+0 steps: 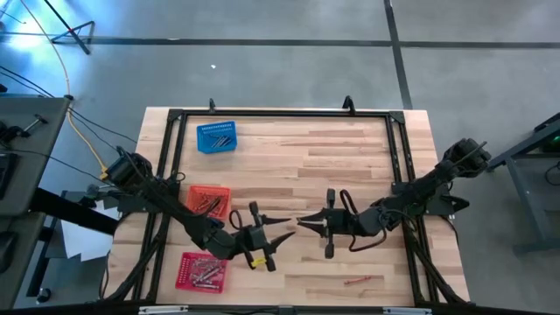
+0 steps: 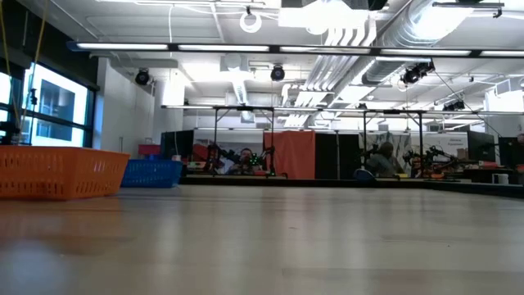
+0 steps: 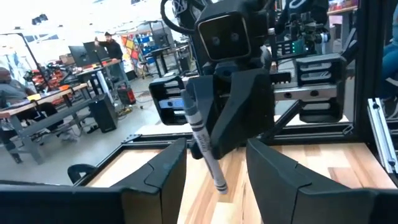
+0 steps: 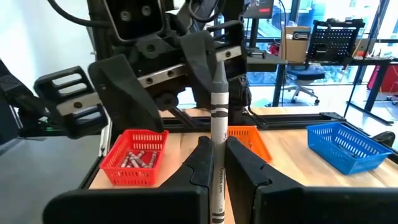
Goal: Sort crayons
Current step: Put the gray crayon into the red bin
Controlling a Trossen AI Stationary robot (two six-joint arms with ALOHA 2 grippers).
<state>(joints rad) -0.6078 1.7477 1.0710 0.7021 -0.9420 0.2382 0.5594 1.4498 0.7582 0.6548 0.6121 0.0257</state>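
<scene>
From the low view I see neither arm. The crayon's lower end runs off the right wrist picture's edge. Sticks in the red basket can be told apart from above.

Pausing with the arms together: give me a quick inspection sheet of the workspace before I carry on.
Surface: wooden table, black frame around it.
Job's things: grey crayon upright in mid-air; red crayon loose on the right arm's side; more crayons in the red basket, blue basket and orange basket.
Clutter: nothing seen.
Grippers: right gripper shut on the grey crayon; left gripper facing it, jaws open just short of it.
Cables: yellow cable off the table's left.
Surroundings: people at benches beyond.
</scene>
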